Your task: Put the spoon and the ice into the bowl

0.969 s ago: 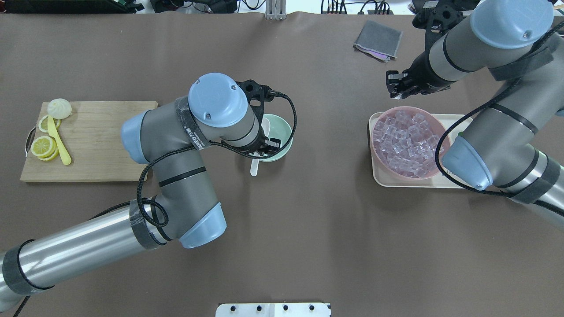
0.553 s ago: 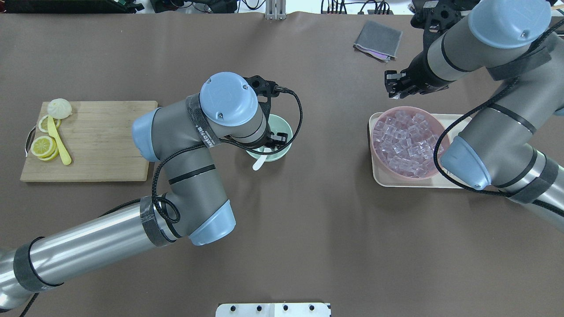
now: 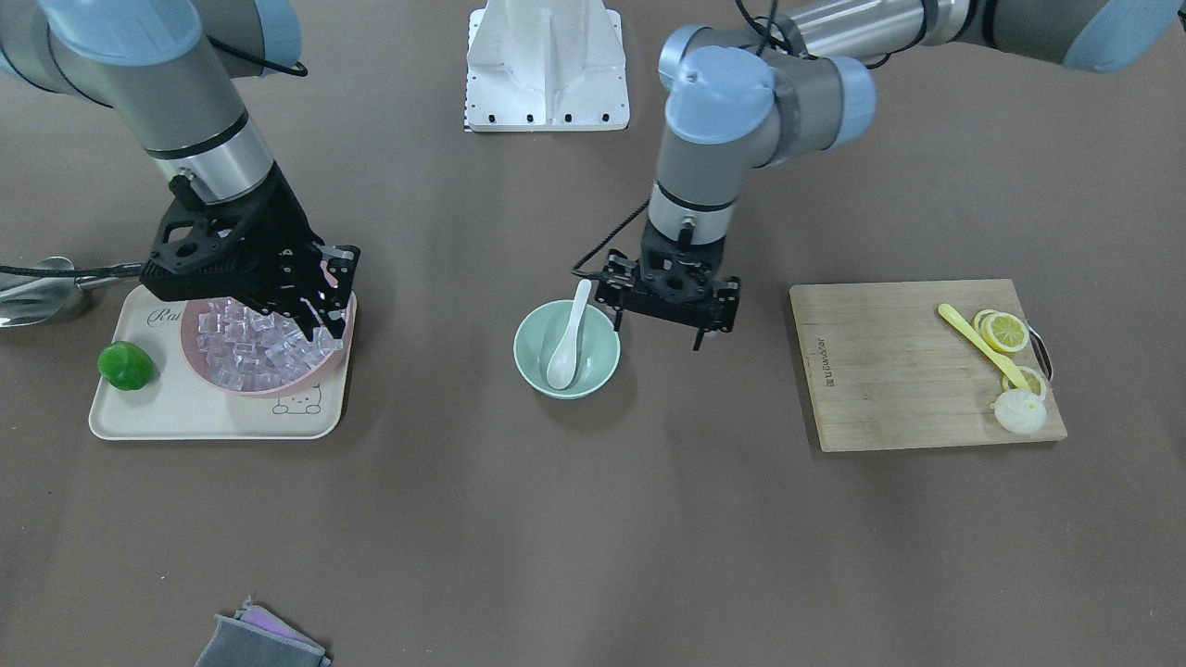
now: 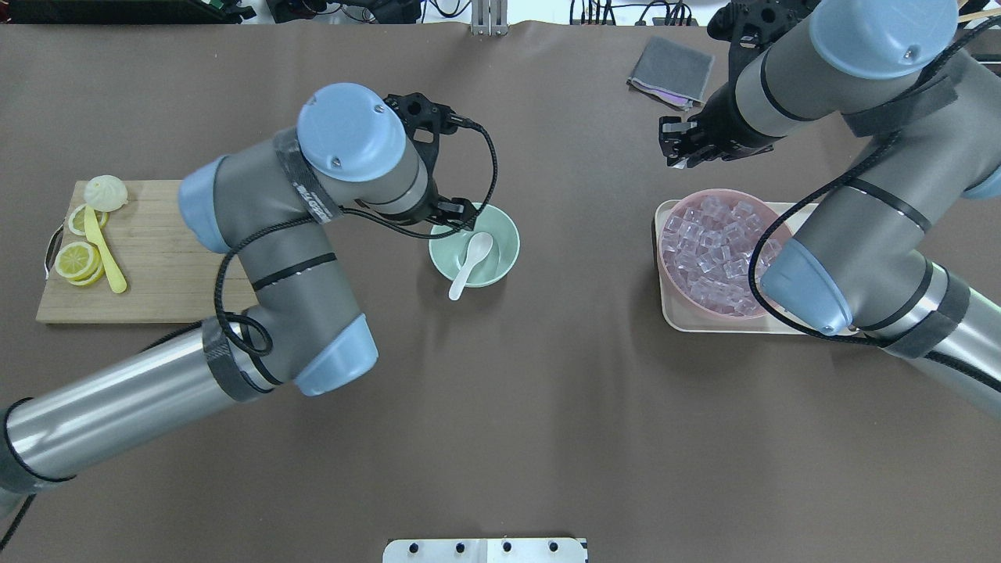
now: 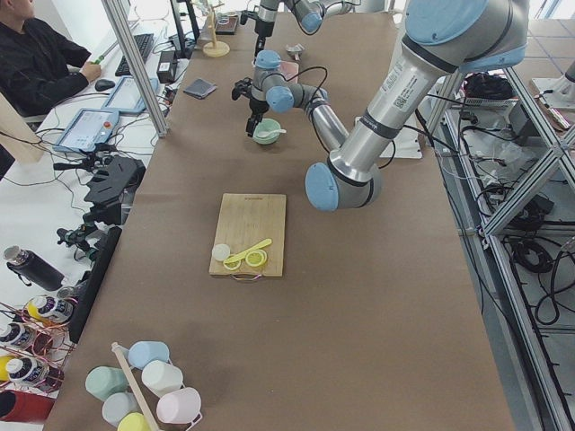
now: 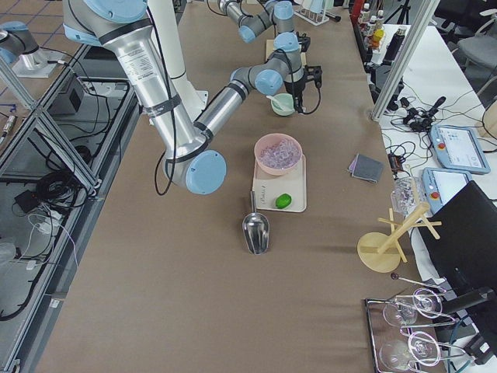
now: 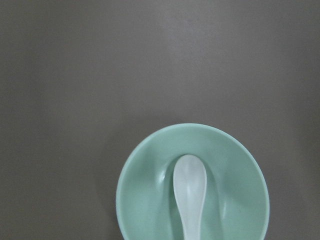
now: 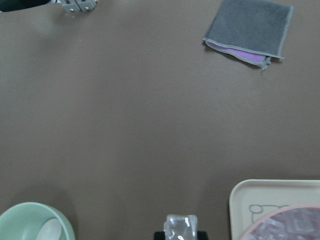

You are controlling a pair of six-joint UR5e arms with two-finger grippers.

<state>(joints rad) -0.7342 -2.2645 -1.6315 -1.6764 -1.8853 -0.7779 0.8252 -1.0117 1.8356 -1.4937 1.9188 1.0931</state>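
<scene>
The white spoon [image 4: 471, 259] lies in the mint-green bowl [image 4: 508, 234], scoop inside and handle over the near rim. Both also show in the front view, spoon [image 3: 566, 345] in bowl [image 3: 604, 357], and in the left wrist view, spoon [image 7: 190, 192] in bowl [image 7: 131, 180]. My left gripper [image 3: 658, 333] is open and empty, just beside the bowl. My right gripper [image 4: 679, 145] is shut on one clear ice cube [image 8: 181, 227], held above the table beyond the pink bowl's far left rim.
A pink bowl [image 4: 661, 252] full of ice cubes stands on a cream tray [image 4: 682, 320] with a green fruit [image 3: 125, 364]. A steel scoop [image 3: 32, 292] lies beside the tray. A grey cloth [image 4: 671, 72] lies far right. A cutting board [image 4: 180, 258] with lemon slices and a yellow knife [image 4: 105, 254] lies left.
My left gripper has drawn away from over the bowl, forward and to the left; the spoon now lies free in the bowl. My right gripper has moved a little left and farther away.
</scene>
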